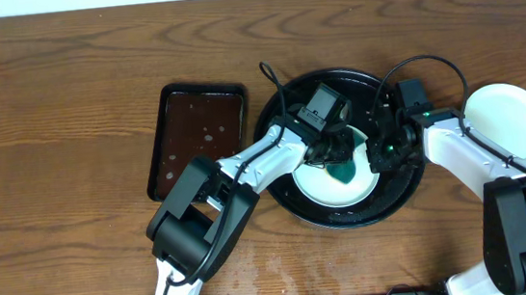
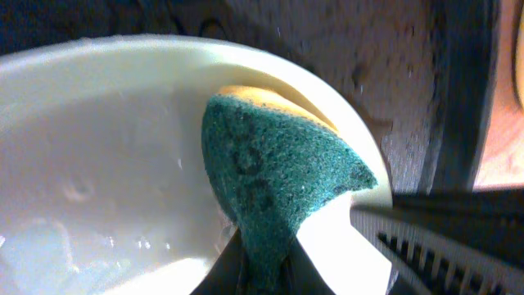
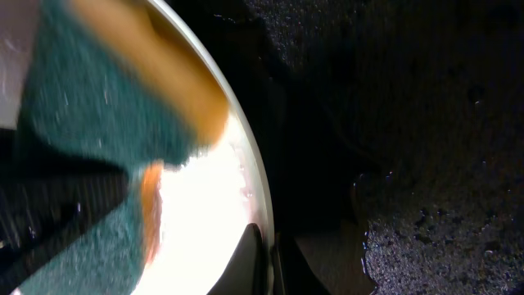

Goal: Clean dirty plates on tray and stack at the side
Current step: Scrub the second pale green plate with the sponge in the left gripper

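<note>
My left gripper (image 2: 262, 266) is clamped narrow on the sponge (image 2: 274, 176), pinching its lower tip so that the green scouring face points out at my wrist camera and a strip of yellow foam shows behind its top edge. The sponge is pressed against the inside of the pale plate (image 2: 98, 164), close to the rim, and the plate's surface looks wet and glossy around it.

My right gripper (image 3: 274, 256) is closed on that same plate (image 3: 205, 205) at its edge. One finger lies over the inner side and the other sits outside the rim, over the dark tray. From this wrist the sponge (image 3: 90, 115) is blurred, green with an orange-yellow band, lying on the plate just inside the rim.

From overhead, both grippers meet over the black tray (image 1: 293, 203), the left gripper (image 1: 340, 159) from the left and the right gripper (image 1: 381, 151) from the right. The plate (image 1: 321, 192) lies in the tray's near half, with the sponge (image 1: 346, 171) on it.

Farther out, a second plate (image 1: 508, 124), white, lies on the table (image 1: 55, 100) to the right of the black tray, beside my right arm. To the left of the black tray sits the rectangular brown tray (image 1: 199, 134), speckled with droplets.
</note>
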### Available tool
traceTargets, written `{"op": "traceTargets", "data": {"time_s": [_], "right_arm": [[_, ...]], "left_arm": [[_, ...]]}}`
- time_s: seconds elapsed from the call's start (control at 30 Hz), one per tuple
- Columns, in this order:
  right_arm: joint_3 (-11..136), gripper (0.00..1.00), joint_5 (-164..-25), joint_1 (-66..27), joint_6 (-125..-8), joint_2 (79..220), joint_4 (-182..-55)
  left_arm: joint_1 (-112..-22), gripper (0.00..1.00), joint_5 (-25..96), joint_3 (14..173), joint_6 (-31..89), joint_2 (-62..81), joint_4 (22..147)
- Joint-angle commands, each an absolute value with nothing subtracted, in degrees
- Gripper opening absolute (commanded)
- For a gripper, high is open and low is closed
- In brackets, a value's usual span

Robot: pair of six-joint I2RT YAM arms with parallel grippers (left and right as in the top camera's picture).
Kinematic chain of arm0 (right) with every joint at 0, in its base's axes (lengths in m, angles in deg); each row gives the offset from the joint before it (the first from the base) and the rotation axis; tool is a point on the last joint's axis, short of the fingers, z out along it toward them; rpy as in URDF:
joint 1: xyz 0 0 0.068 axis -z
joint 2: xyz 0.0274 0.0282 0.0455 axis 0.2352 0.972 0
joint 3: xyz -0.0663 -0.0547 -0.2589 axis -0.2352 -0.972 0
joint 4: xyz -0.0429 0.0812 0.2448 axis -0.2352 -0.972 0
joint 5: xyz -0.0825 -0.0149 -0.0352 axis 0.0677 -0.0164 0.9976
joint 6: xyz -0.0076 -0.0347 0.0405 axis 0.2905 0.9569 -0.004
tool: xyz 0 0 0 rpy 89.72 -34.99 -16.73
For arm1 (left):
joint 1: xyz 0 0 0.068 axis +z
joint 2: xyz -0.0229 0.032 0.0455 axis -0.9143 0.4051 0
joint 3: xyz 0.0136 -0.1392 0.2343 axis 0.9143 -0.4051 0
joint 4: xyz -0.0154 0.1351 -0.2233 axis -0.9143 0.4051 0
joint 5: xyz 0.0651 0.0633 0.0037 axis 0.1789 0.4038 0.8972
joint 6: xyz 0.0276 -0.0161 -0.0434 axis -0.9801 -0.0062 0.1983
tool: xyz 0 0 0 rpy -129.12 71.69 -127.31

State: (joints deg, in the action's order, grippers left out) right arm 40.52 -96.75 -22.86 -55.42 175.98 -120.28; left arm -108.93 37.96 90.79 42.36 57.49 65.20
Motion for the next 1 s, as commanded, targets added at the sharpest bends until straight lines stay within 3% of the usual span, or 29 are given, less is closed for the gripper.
{"op": "traceTargets", "data": {"time_s": [0.0, 0.1, 0.3, 0.57, 0.8, 0.97], "right_arm": [[40.2, 0.01, -95.5, -23.8, -53.5, 177.2, -119.9], [40.2, 0.01, -95.5, -23.8, -53.5, 177.2, -119.9], [40.2, 0.01, -95.5, -23.8, -53.5, 177.2, -119.9], [40.2, 0.01, -95.5, -23.8, -53.5, 177.2, -120.1], [40.2, 0.01, -95.5, -23.8, -53.5, 177.2, -120.0], [40.2, 0.01, -95.0, -23.8, -53.5, 177.2, -120.0]], "left_arm": [[-111.2, 0.08, 34.0, 87.7, 38.6, 61.9, 71.1], [-111.2, 0.08, 35.9, 87.7, 38.1, 61.9, 72.3], [-107.7, 0.10, 51.8, 89.6, 41.8, 61.9, 73.3], [-103.9, 0.08, 76.0, 98.7, 40.4, 61.9, 88.7], [-106.2, 0.08, 77.9, 101.2, 41.6, 61.8, 96.1], [-107.4, 0.11, 61.5, 100.8, 41.8, 61.9, 89.7]]}}
